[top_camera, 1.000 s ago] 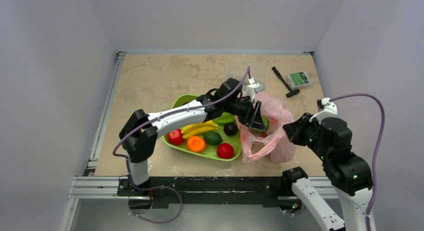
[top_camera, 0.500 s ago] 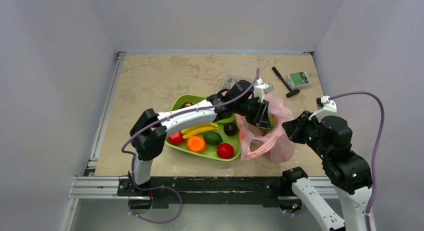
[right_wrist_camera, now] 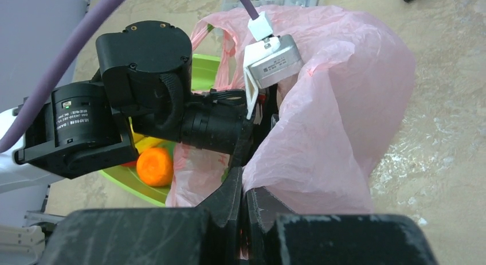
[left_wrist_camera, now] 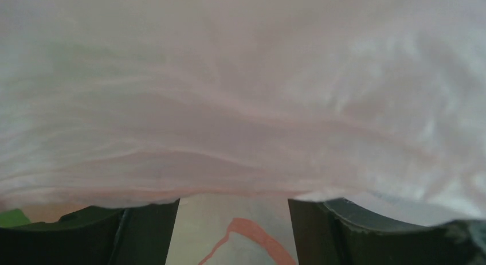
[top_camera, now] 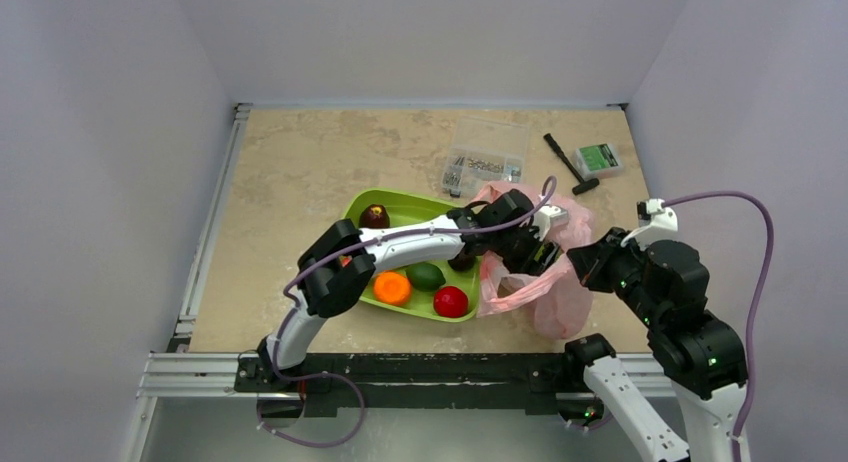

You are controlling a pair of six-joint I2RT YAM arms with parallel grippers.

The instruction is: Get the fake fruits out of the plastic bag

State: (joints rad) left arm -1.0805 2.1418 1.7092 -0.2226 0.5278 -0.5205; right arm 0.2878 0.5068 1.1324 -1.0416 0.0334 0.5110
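The pink plastic bag [top_camera: 556, 294] lies right of the green tray [top_camera: 412, 204]. My left gripper [top_camera: 536, 250] reaches into its mouth. In the left wrist view the left gripper [left_wrist_camera: 232, 205] is open with pale bag film with a red mark between the fingers [left_wrist_camera: 143, 233], and pink film [left_wrist_camera: 240, 104] fills the view. A faint green tint shows through it. My right gripper [right_wrist_camera: 243, 191] is shut on the bag's edge [right_wrist_camera: 321, 133] and holds it up; it also shows in the top view [top_camera: 588, 264]. A dark red fruit [top_camera: 375, 217] lies on the tray. A bit of yellow banana [right_wrist_camera: 148, 143] shows under the left arm.
On the tray lie an orange fruit [top_camera: 392, 287], a dark green fruit [top_camera: 425, 275] and a red fruit [top_camera: 451, 301]. Behind the bag are a clear parts box [top_camera: 487, 160], a black tool [top_camera: 570, 164] and a small green-topped box [top_camera: 600, 159].
My left arm has swung right and down, from above the tray's edge into the bag's mouth. The bag has shifted with it. The right gripper keeps its hold.
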